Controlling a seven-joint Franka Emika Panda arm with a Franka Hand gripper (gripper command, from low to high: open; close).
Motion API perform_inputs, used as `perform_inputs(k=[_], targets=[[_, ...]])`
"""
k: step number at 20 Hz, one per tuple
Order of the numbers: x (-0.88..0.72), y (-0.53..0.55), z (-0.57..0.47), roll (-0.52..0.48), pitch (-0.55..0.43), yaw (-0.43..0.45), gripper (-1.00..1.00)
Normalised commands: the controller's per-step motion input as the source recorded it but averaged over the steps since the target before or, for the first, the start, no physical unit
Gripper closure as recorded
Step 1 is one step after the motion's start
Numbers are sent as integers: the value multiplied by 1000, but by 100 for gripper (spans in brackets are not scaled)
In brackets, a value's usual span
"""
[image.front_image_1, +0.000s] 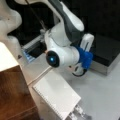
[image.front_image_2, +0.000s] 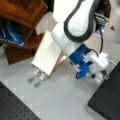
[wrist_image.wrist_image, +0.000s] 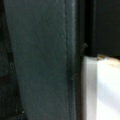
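Note:
My gripper hangs low over the grey tabletop at the end of a white arm. Its two fingers stand wide apart with nothing between them. It also shows right of a front view's centre, where the gripper sticks out from the blue mount. The nearest thing is a black block, just beside the hand. The wrist view shows only a dark surface close up and a white edge; no fingers show there.
The wooden cabinet holds a blue item on a shelf. A black block lies to the right of the arm, also seen as the black block. A black perforated board fills a front view's bottom left corner.

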Motion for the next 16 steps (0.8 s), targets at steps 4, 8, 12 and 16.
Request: perform_inputs(k=[4,8,12,16], targets=[[104,2,-72,236,-79,-6,100],[146,69,-5,206,-89,-13,100],[166,157,137,125,-87,-31,100],[137,240,281,29,-100,-34,100]])
